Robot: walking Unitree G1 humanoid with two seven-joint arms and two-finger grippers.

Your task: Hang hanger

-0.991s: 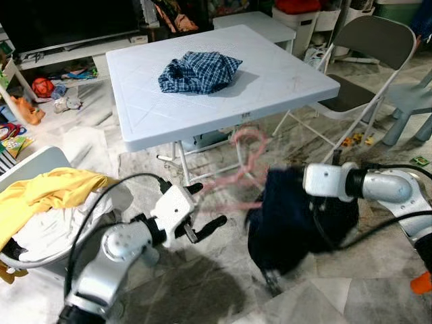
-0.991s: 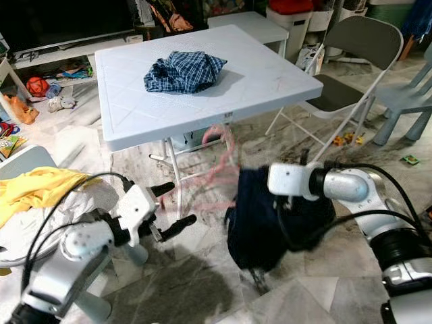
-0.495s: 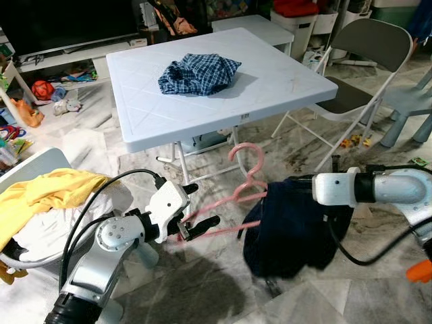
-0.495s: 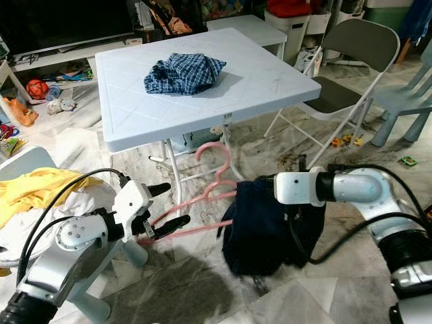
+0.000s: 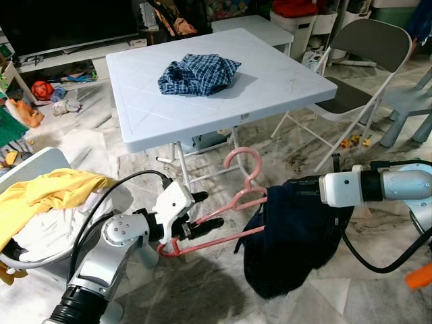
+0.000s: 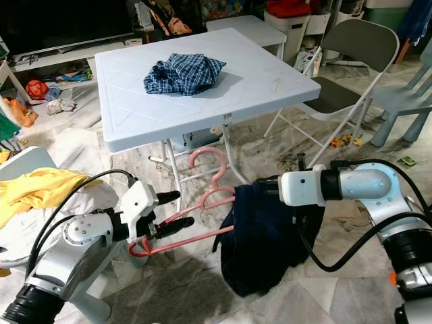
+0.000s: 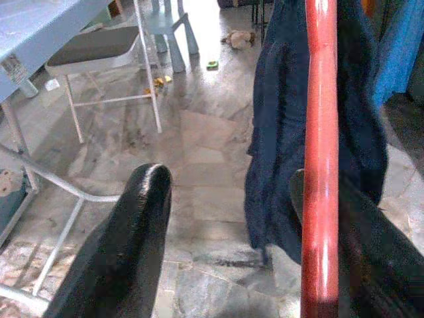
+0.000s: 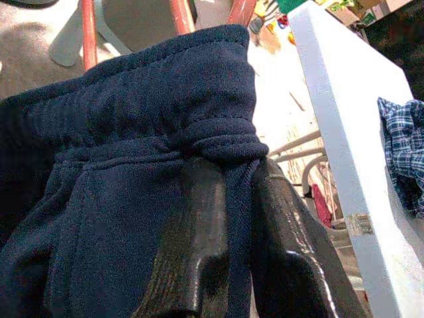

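From the head views, the left gripper (image 5: 200, 219) sits at about 7 o'clock, its two fingers spread around the left end of the pink hanger (image 5: 233, 209). The hanger hook points up, below the edge of the white table (image 5: 202, 118), at 12 o'clock. The right gripper (image 6: 270, 191), at 3 o'clock, holds the dark navy garment (image 5: 293, 239).

The left wrist view shows more: the hanger bar (image 7: 320, 152) lies against one finger (image 7: 371, 258); the other finger (image 7: 126, 248) stands apart.

The right wrist view shows both fingers (image 8: 195, 245) clenched on the garment's waistband (image 8: 165, 112).
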